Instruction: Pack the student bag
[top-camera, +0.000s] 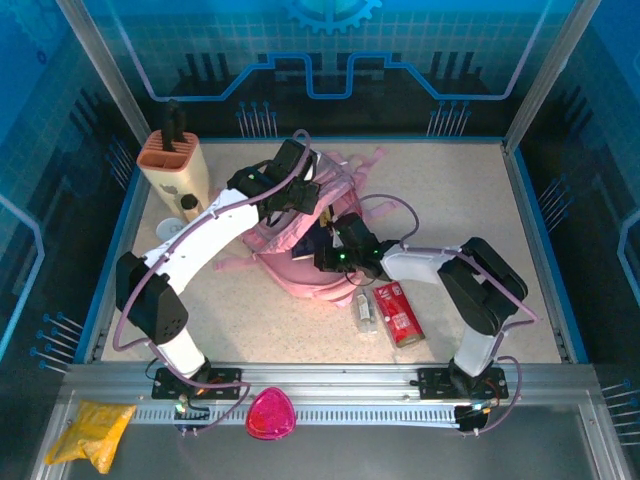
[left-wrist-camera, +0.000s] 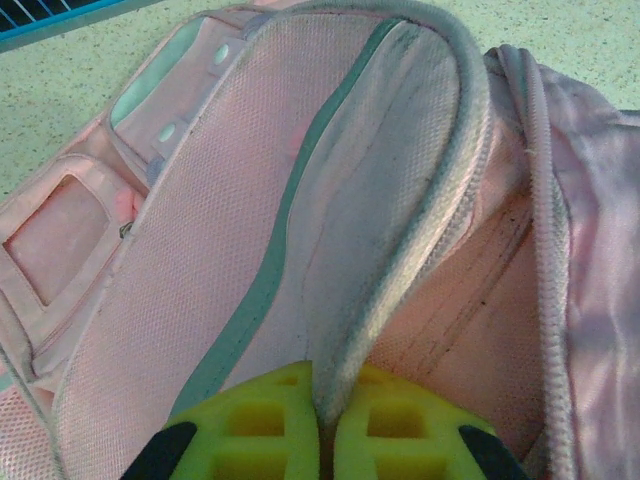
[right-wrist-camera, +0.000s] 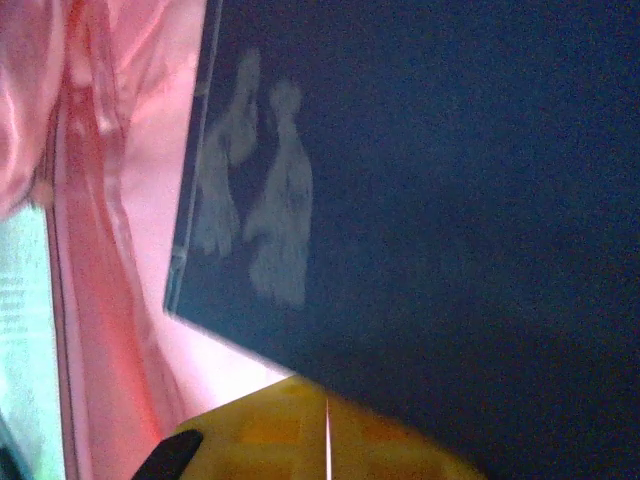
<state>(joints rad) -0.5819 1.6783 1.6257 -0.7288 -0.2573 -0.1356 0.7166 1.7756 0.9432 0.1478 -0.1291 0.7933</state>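
**A:** Where is the student bag (top-camera: 300, 272) seen?

**B:** In the top view it is laid on the table (top-camera: 470, 190), slightly left of centre, with its mouth open. Both arms are angled in over it.

**A:** State of the left tool (left-wrist-camera: 325, 415)?

**B:** Closed on the bag. At the bottom of the left wrist view the grey-bound rim (left-wrist-camera: 470, 150) is pinched between the yellow-green pads (left-wrist-camera: 270, 420). Pink mesh lining (left-wrist-camera: 200, 260) is spread above and to the left.

**A:** And the right tool (right-wrist-camera: 327, 425)?

**B:** Closed. At the bottom of the right wrist view the pads are met along a thin seam. A dark blue flat item (right-wrist-camera: 420, 200) with pale printed figures is seen just above them, against the pink inner fabric (right-wrist-camera: 130, 200). Whether it is touched cannot be told.

**A:** Loose items?

**B:** A red packet (top-camera: 398, 312) and a small clear bottle (top-camera: 364, 310) are laid side by side, lower right of the bag. A beige holder (top-camera: 175, 165) with an orange top is stood at upper left.
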